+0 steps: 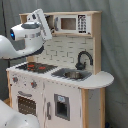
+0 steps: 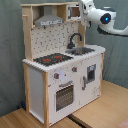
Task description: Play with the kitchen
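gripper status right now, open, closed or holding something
Gripper: up by the top shelf of the kitchen; open or closed cannot be told from either exterior view.

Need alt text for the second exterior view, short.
A white and light-wood toy kitchen stands on wooden tabletops, with a black hob with red rings, a black faucet over the sink, and a grey hood. A white robot arm reaches in from the second exterior view's upper right.
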You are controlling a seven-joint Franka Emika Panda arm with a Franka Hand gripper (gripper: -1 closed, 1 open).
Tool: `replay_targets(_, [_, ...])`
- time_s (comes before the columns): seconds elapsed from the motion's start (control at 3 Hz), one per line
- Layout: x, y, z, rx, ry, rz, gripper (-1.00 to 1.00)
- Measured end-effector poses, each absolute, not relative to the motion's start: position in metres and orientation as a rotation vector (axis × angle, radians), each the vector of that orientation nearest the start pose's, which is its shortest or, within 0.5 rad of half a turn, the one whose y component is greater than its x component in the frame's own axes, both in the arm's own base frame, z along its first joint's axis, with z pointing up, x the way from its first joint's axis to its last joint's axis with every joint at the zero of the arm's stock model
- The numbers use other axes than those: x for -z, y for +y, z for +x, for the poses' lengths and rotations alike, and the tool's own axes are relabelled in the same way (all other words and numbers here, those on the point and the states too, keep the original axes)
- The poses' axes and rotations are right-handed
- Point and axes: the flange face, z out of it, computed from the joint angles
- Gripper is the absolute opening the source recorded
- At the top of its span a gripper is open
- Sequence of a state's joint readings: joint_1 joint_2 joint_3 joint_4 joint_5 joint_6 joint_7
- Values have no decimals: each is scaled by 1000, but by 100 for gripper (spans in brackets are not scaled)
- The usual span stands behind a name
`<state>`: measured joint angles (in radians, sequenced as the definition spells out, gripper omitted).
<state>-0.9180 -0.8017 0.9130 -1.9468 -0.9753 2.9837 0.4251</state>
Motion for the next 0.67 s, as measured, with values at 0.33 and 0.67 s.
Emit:
replay_targets(0.33, [-728, 280, 408, -1414, 675, 1375, 100])
replay_targets(0.67, [-721, 295, 385, -1428, 660, 1337, 100])
